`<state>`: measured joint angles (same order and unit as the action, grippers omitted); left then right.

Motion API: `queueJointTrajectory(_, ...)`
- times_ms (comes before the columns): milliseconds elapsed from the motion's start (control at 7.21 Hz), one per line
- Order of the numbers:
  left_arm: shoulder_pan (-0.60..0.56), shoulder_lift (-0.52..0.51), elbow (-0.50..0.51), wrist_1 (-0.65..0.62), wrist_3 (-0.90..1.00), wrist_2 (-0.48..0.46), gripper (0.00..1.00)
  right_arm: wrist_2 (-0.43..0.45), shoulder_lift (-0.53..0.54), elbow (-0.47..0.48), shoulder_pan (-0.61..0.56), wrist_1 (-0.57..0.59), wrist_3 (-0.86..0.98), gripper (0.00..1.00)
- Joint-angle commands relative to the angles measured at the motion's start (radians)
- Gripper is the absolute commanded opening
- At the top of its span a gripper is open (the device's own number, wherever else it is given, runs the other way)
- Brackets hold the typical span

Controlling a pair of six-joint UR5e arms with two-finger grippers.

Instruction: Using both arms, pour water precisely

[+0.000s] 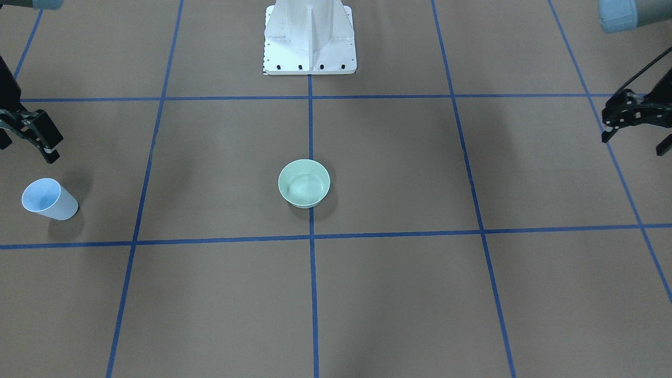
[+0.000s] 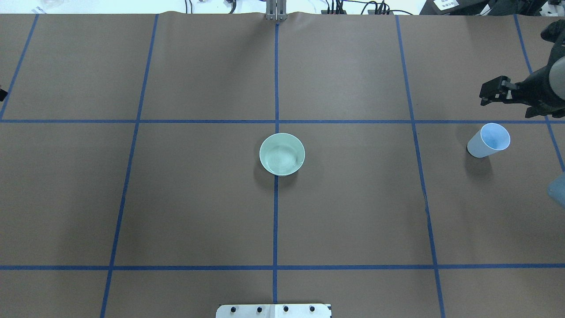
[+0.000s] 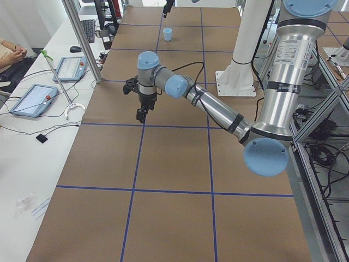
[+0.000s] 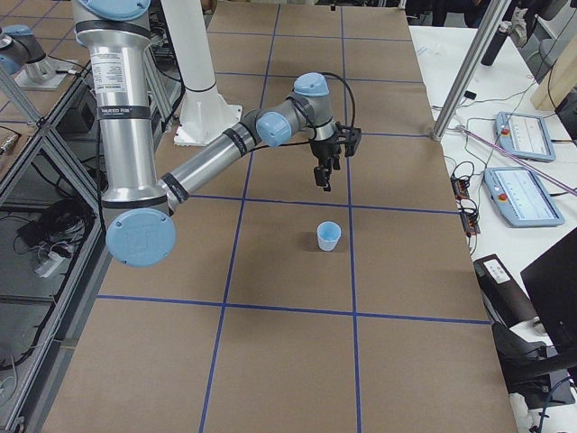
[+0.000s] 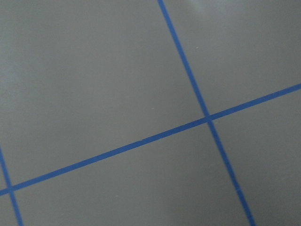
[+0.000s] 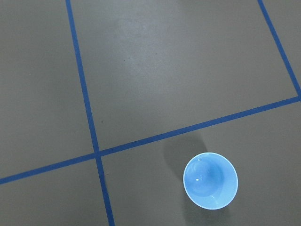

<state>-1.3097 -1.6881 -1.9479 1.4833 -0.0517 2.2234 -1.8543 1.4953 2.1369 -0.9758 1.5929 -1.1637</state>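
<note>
Over the blue-gridded brown table hang two arms, tablets alongside.

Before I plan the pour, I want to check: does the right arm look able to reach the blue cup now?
Probably yes. The right end effector hangs close to the upright blue cup, holding nothing, and nothing stands between them.

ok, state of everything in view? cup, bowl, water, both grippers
blue cup: upright on the table, not gripped.
green bowl: upright at the table's centre, contents unclear.
water: faint glints inside the cup, amount unclear.
right gripper: open, empty, above the table near the cup.
left gripper: open, empty, far from cup and bowl.
</note>
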Motion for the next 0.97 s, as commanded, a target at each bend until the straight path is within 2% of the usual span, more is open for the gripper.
queueJointTrajectory(0,-0.066,0.024,0.053,0.002,0.105,0.039,1.00,0.323,0.011,0.008,0.205,0.009,-0.198,1.00)
queueJointTrajectory(277,-0.063,0.024,0.053,0.000,0.098,0.042,1.00,0.607,0.037,-0.018,0.381,0.039,-0.412,1.00)
queueJointTrajectory(416,-0.062,0.024,0.053,0.000,0.096,0.042,1.00,0.712,0.037,-0.064,0.434,0.083,-0.507,1.00)
queueJointTrajectory(693,-0.062,0.024,0.053,0.000,0.095,0.044,1.00,0.832,0.014,-0.209,0.491,0.101,-0.650,1.00)
queueJointTrajectory(832,-0.062,0.024,0.053,0.000,0.095,0.056,1.00,0.854,0.010,-0.236,0.496,0.101,-0.654,1.00)
